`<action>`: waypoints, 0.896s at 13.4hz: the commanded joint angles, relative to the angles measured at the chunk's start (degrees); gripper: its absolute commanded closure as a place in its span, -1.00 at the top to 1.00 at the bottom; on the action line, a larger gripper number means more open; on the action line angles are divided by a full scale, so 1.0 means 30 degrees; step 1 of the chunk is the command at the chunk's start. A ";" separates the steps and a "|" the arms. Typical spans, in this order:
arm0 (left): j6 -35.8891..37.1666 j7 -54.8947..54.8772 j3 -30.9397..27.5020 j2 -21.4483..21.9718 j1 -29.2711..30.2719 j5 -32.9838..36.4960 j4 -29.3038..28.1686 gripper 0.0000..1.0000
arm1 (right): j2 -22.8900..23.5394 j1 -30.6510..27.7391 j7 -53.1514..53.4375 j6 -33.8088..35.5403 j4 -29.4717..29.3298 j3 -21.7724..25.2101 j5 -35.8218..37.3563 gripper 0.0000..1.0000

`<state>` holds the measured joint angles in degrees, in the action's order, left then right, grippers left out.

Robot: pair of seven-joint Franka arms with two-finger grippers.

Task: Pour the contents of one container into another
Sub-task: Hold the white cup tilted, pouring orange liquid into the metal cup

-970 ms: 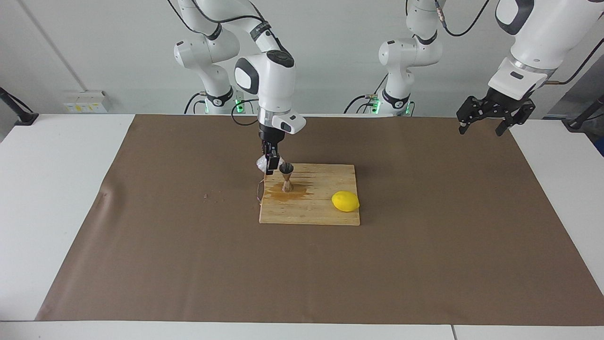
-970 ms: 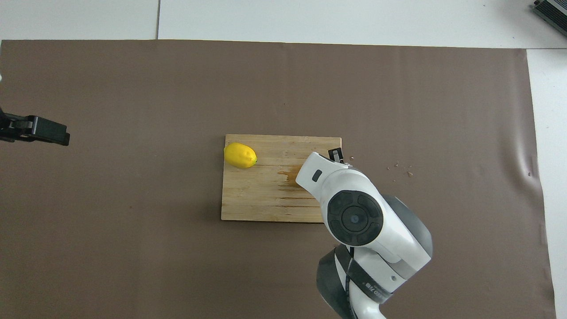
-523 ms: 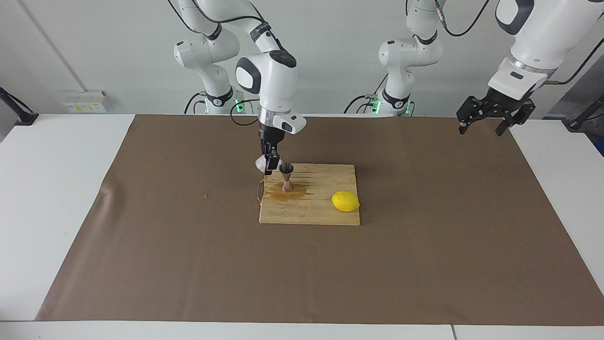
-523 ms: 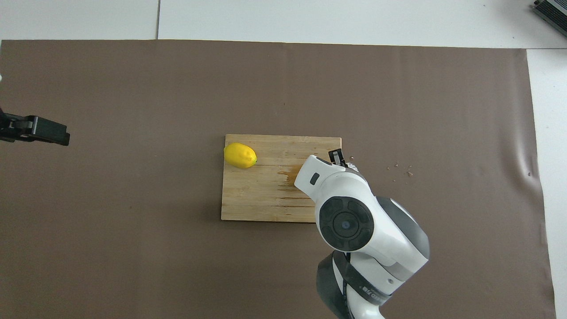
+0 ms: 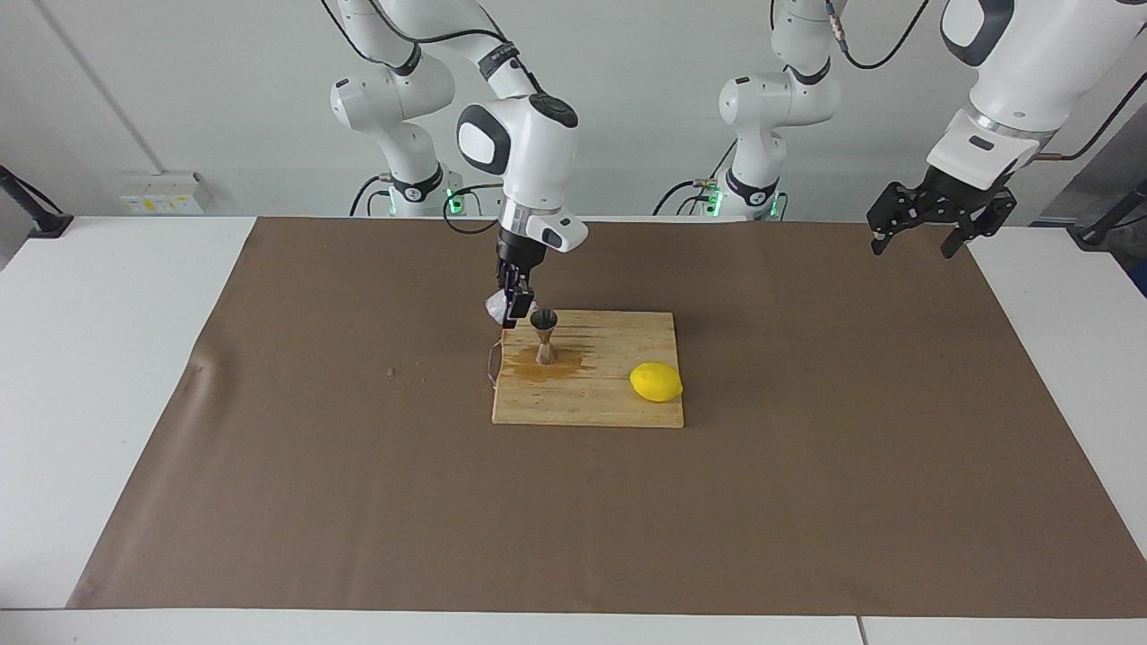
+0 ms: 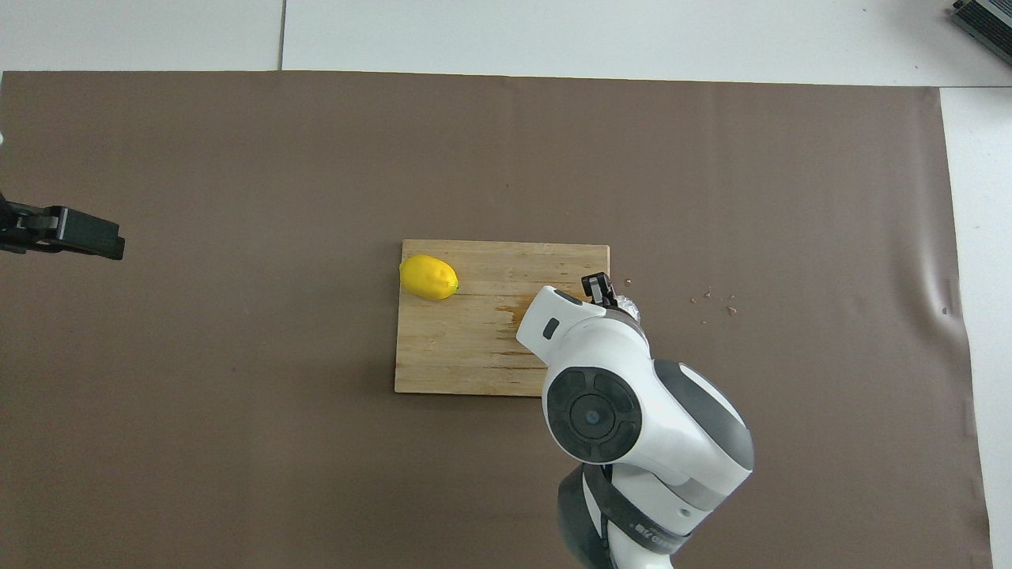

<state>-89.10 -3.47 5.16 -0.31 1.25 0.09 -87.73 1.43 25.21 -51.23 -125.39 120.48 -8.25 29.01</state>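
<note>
My right gripper (image 5: 513,315), clamping the tilted crinkled whitish plastic cup (image 5: 495,309), hovers almost still beside the upright steel hourglass jigger (image 5: 544,336) at the wooden board's (image 5: 609,399) corner; my left gripper (image 5: 923,235) waits, fingers spread.

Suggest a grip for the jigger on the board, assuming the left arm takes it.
Take the jigger at its narrow waist, coming in level from the lemon end of the cutting board. It stands upright, two cones joined at a slim neck, so fingers there likely cannot slide up or down. The right end effector with the plastic cup crowds its other flank. The left end effector waits, open.
</note>
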 commanded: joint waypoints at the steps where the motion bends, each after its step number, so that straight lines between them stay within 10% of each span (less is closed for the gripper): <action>1: 0.0138 -0.0192 0.0097 0.0512 0.0315 -0.0324 -0.0492 1.00 | -0.0212 -0.0023 0.1109 0.0371 0.0008 -0.0179 0.0906 -0.64; 12: 0.0138 -0.0192 0.0097 0.0512 0.0315 -0.0324 -0.0492 1.00 | 0.0021 0.0533 0.1958 0.0574 -0.0664 -0.0179 0.1695 -0.63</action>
<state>-89.10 -3.47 5.16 -0.30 1.25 0.09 -87.73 1.43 26.51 -47.16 -125.36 119.70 -8.28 31.96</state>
